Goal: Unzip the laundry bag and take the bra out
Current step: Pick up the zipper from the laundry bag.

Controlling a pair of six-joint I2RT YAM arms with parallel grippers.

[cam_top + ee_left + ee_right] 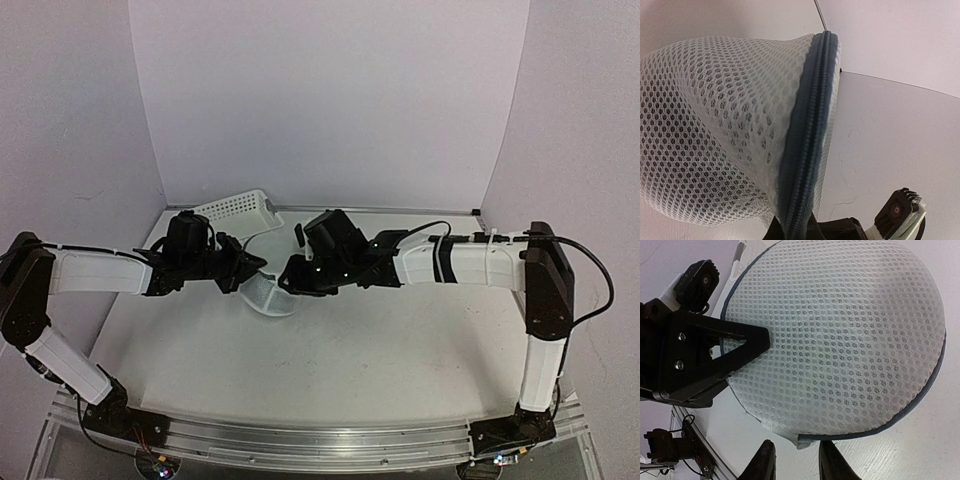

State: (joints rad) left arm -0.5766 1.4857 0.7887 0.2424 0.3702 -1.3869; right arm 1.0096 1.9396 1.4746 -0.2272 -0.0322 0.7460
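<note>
MESH AND METAL: Two claws meet over the laundry bag [268,297] at mid-worktop [400,350]. The left claw [248,272] is pressed together on the bag's edge, where the blue-grey zip [807,140] runs round the rim. The right claw [796,454] stands spread, with nothing between its fingers. A small pale tab [803,442], possibly the cover of the zip pull, juts from the rim just beyond the right claw's fingertips, in line with the gap between them. The step in hand looks to be catching the pull. To do it well, the right claw should edge forward until the tab sits between its fingers. It should pinch the tab alone, not the mesh, then draw along the rim while the left claw holds the bag taut. The bra cannot be made out through the mesh.
</note>
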